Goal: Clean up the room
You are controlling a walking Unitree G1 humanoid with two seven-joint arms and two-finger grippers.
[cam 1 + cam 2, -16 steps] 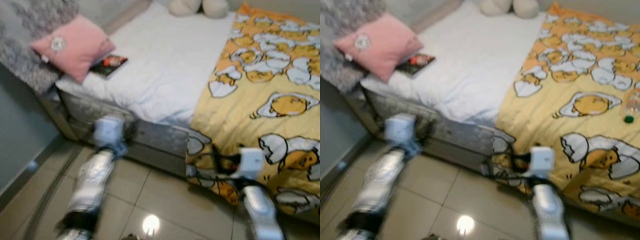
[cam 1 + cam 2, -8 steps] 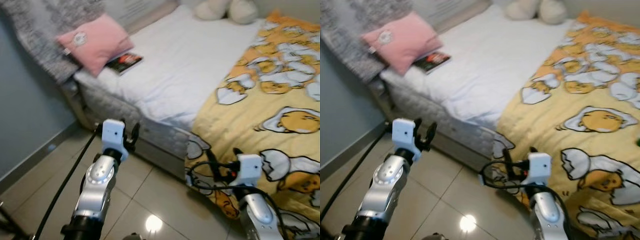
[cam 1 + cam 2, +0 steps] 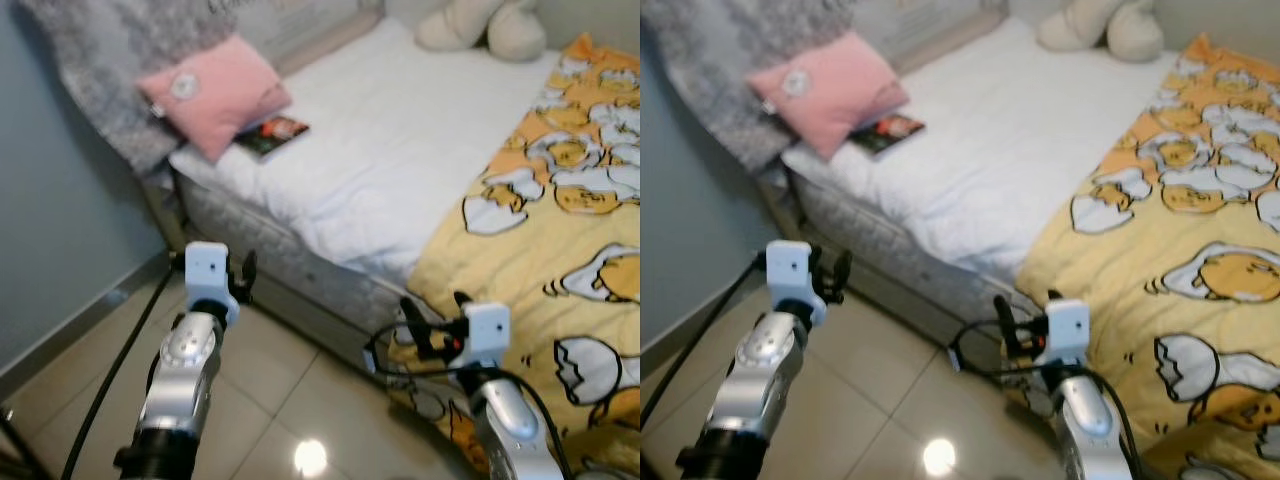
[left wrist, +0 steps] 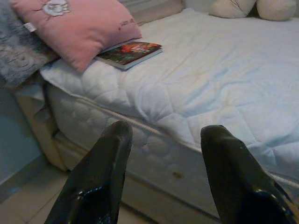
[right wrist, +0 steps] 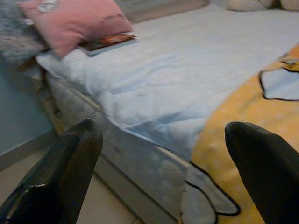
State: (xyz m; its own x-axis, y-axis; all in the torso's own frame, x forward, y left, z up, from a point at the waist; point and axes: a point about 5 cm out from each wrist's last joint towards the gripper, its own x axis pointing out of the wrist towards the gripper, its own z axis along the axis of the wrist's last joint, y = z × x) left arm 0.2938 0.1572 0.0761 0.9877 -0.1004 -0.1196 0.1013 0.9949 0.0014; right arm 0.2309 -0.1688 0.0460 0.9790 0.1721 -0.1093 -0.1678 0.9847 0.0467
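A bed with a white mattress (image 3: 400,140) stands before me. On it lie a pink pillow (image 3: 215,90) and, partly under the pillow's edge, a book with a dark red cover (image 3: 272,134) (image 4: 129,52). A yellow blanket printed with eggs (image 3: 570,230) hangs over the bed's right part. My left gripper (image 3: 240,275) is held above the tiled floor short of the bed's near corner, open, with nothing between its fingers (image 4: 103,177). My right gripper (image 3: 432,322) hovers by the blanket's hanging edge, open and empty too.
A grey patterned headboard (image 3: 110,50) rises at the left, next to a blue-grey wall (image 3: 50,230). A cream plush toy (image 3: 480,25) sits at the bed's far side. A black cable (image 3: 110,380) trails over the beige floor tiles (image 3: 280,400).
The whole view has swung left and closer to the bed's pillow end, so the camera moved. Both arms stay raised and open, now sharper than one second ago.
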